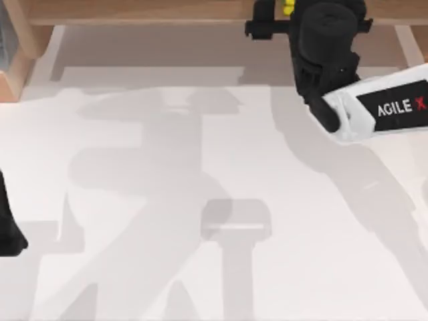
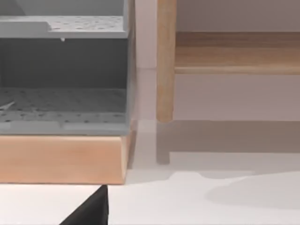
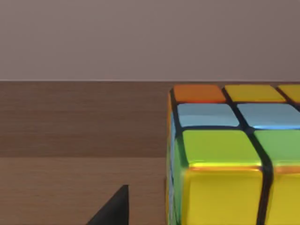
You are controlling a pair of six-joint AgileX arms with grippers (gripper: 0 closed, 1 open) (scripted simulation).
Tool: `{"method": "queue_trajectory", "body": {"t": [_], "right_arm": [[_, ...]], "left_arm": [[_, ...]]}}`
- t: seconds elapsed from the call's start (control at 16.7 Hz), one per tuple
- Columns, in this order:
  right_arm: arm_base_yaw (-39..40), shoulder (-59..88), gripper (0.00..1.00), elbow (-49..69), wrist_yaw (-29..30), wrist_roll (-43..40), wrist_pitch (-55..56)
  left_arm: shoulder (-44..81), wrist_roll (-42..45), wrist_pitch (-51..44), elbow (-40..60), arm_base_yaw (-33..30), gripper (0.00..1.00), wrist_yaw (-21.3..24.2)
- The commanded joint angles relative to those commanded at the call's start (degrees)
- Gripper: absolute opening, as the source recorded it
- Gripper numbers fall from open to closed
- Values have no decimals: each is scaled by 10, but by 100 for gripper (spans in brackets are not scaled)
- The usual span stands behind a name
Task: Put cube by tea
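The cube stands on a brown wooden surface, showing yellow, green, blue and orange tiles with dark lines between them. In the top view a sliver of its yellow peeks out beside my right gripper, which reaches over the wooden ledge at the table's back. One dark fingertip of that gripper sits beside the cube with a gap between them; the other finger is hidden. The tea is out of view. My left arm stays parked at the table's left edge.
The left wrist view faces a grey perforated rack on a light wooden base, with a wooden post and shelf board beside it. The white table stretches across the middle. A wooden block sits at the back left.
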Motion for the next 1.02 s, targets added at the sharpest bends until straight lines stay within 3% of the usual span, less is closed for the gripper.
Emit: {"method": "queue_trajectory", "body": {"t": [0.54,1.02], "right_arm": [[0,0,2,0,0,0,0],[0,0,0,0,0,0,0]], "left_arm": [[0,0,0,0,0,100,0],[0,0,0,0,0,100,0]]}}
